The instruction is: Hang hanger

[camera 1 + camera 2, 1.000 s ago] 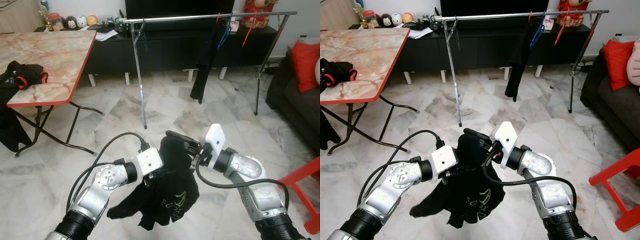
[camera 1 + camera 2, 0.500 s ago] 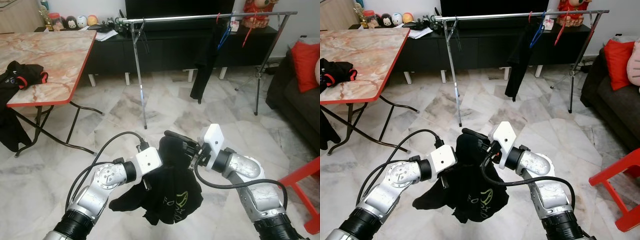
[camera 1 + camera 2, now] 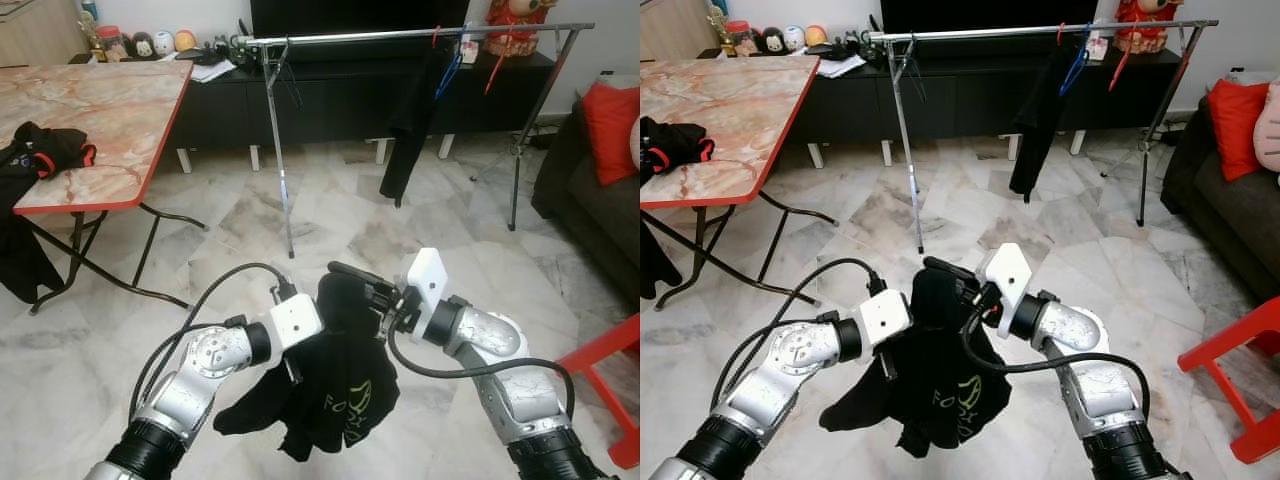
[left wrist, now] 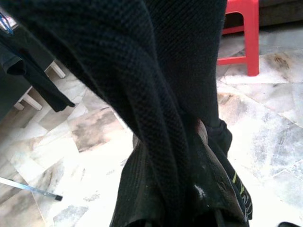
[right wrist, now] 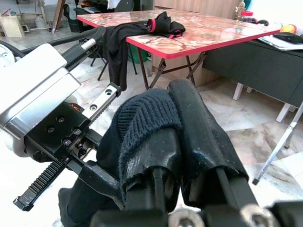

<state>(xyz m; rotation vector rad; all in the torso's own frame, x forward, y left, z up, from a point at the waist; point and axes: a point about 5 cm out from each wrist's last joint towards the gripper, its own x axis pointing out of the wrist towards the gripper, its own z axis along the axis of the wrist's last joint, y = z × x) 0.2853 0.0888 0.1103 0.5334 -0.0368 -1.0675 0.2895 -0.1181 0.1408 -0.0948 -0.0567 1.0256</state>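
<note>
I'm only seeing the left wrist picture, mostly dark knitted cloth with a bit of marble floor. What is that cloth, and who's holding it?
Observer: It's a black garment with yellow-green lettering, held low between the robot's left hand and right hand.
Operator: Is the right hand really gripping it?
Observer: Yes, its two fingers are closed with a fold of the cloth pinched between them.
Operator: Where would it go?
Observer: A metal clothes rail stands across the room ahead, with a black garment already hanging and blue and red hangers on it.
Operator: Anything to the side?
Observer: A marble-topped folding table on the robot's left, with more dark clothes on its edge.
</note>
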